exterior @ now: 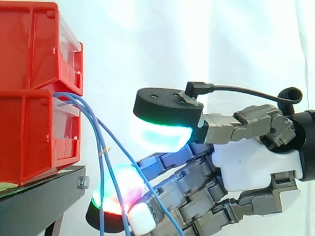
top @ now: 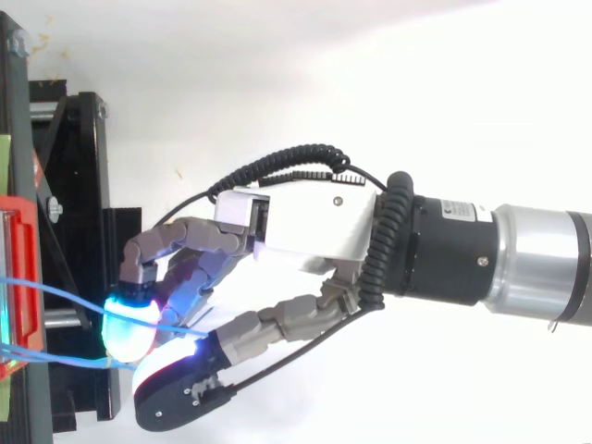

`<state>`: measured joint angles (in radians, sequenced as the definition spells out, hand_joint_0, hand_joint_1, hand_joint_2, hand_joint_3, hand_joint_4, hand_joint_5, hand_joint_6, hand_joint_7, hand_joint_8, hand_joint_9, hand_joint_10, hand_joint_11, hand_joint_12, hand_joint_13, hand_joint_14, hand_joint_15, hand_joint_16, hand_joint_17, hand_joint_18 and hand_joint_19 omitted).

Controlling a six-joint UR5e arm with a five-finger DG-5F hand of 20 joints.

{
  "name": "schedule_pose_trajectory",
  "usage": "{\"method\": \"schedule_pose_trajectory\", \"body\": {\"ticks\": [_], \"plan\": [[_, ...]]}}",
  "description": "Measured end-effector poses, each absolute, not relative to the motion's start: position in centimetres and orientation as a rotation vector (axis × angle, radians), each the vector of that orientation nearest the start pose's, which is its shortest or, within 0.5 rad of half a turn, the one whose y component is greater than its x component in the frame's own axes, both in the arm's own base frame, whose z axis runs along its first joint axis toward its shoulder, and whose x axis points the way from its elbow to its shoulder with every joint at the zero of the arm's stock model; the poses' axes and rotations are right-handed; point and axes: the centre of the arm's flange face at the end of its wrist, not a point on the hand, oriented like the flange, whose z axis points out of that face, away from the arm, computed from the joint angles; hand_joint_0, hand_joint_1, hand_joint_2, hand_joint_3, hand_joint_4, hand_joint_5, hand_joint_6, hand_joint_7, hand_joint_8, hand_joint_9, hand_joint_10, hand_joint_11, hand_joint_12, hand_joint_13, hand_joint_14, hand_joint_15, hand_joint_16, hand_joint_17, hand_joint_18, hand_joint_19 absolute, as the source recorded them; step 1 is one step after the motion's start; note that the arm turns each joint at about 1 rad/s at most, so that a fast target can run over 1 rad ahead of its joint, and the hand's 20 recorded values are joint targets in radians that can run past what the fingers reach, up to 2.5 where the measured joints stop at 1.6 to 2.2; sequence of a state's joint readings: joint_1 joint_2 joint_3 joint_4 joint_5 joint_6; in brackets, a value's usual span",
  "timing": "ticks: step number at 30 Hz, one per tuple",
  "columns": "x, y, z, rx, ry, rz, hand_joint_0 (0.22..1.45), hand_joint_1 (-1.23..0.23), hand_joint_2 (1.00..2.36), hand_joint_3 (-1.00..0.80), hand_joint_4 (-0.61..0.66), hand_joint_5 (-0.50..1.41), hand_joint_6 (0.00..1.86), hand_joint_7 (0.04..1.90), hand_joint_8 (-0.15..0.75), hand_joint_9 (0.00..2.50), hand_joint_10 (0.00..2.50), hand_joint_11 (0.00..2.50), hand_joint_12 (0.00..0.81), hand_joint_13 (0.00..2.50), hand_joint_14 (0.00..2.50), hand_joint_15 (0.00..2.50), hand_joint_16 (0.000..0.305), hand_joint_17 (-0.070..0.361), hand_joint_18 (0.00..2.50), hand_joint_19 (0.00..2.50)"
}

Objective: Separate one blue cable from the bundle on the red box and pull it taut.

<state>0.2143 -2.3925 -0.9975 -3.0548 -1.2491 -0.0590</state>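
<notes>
Blue cables (exterior: 81, 104) droop from the front of the red bins (exterior: 29, 123). One slants across the robot hand (exterior: 251, 164) just beside the bins. I cannot tell whether the hand grips it.

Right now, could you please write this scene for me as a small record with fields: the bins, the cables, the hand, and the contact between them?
bins: two red bins, stacked on a black stand, at the left of the side view
cables: blue cables come out between the bins and hang down loosely
hand: the hand reaches in from the right, open, thumb pad above the finger pads with a gap between them
contact: one cable slants across the fingers and does not look pinched
tension: no cable is clearly taut
</notes>
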Motion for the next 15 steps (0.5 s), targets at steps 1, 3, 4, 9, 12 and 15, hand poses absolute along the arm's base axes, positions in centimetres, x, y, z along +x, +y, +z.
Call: {"method": "schedule_pose_trajectory", "body": {"ticks": [1,3,4,9,12,15], "plan": [[78.6,0.3,24.4,1.293,1.293,0.980,0.58,-0.73,1.01,-0.34,0.15,-0.10,0.75,0.92,0.214,0.91,0.01,0.34,0.330,0.64,0.02,0.35,0.051,0.116,0.36,0.42],[78.6,0.3,24.9,1.289,1.289,0.982,0.59,-0.74,1.01,-0.31,0.15,-0.12,0.80,0.86,0.213,0.91,0.02,0.37,0.332,0.64,0.02,0.35,0.052,0.116,0.37,0.43],[78.6,0.3,25.1,1.287,1.287,0.983,0.59,-0.74,1.01,-0.31,0.15,-0.12,0.82,0.83,0.211,0.91,0.02,0.37,0.332,0.64,0.02,0.35,0.052,0.116,0.37,0.43],[78.5,0.2,26.1,1.279,1.278,0.985,0.59,-0.76,1.01,-0.29,0.15,-0.13,0.88,0.76,0.214,0.91,0.01,0.39,0.332,0.65,0.02,0.36,0.052,0.118,0.39,0.43],[78.7,0.1,27.0,1.276,1.265,0.991,0.59,-0.75,1.01,-0.29,0.16,-0.13,0.90,0.75,0.213,0.92,0.01,0.40,0.333,0.66,0.02,0.37,0.052,0.117,0.39,0.44],[78.9,-0.2,27.9,1.273,1.256,0.994,0.59,-0.74,1.01,-0.29,0.17,-0.13,0.90,0.75,0.216,0.94,0.01,0.41,0.333,0.67,0.02,0.38,0.052,0.117,0.40,0.45]]}}
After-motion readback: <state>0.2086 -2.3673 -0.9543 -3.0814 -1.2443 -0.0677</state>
